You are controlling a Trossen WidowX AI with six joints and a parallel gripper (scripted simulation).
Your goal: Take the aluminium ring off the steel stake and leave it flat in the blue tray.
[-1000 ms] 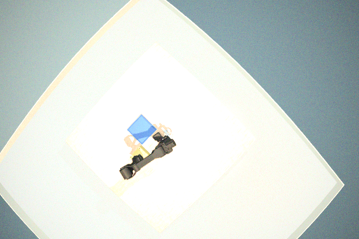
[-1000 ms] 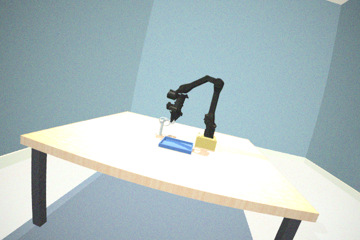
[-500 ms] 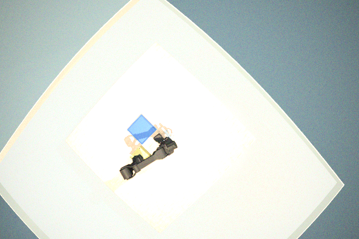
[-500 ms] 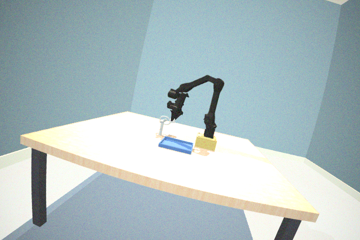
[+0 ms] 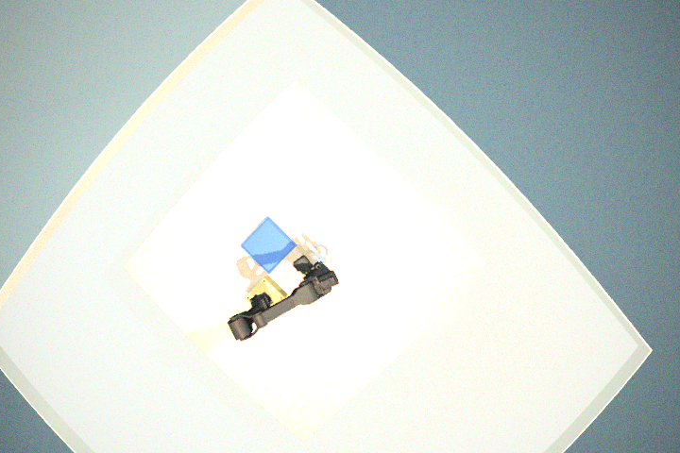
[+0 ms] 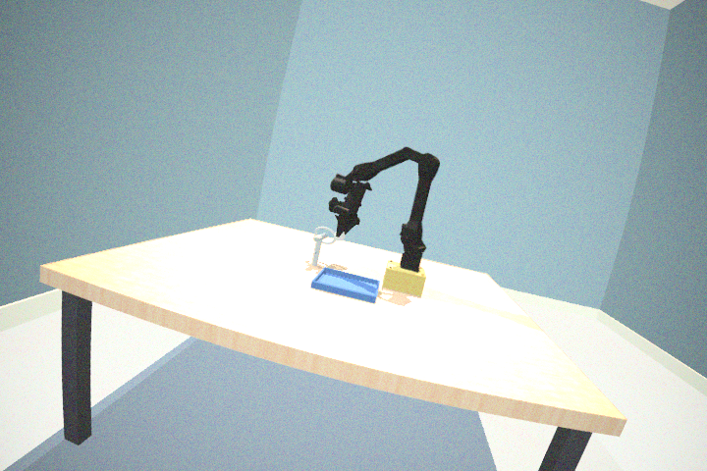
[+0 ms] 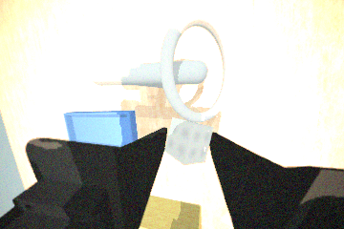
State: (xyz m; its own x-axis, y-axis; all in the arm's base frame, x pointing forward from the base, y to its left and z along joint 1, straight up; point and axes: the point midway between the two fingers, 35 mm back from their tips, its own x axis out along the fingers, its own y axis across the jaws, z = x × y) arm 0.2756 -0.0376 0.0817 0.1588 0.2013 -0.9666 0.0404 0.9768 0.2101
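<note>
Aluminium ring (image 6: 325, 228) (image 7: 167, 72) up near top of steel stake (image 6: 316, 254) (image 7: 141, 73), off the table (image 5: 297, 159) (image 6: 198, 278) (image 7: 275, 95), tilted. Can't tell if fully clear of x-bar. Tool (image 5: 322, 261) (image 6: 339, 235) (image 7: 187, 134) clamped on ring's tab (image 7: 189, 141), tips pointing down. Blue tray (image 5: 267, 240) (image 6: 343, 288) (image 7: 100, 129) on table, betw. stake & yellow block (image 5: 271, 288) (image 6: 405, 280) (image 7: 172, 210) under arm (image 5: 287, 310) (image 6: 421, 205). Ring not in tray.
</note>
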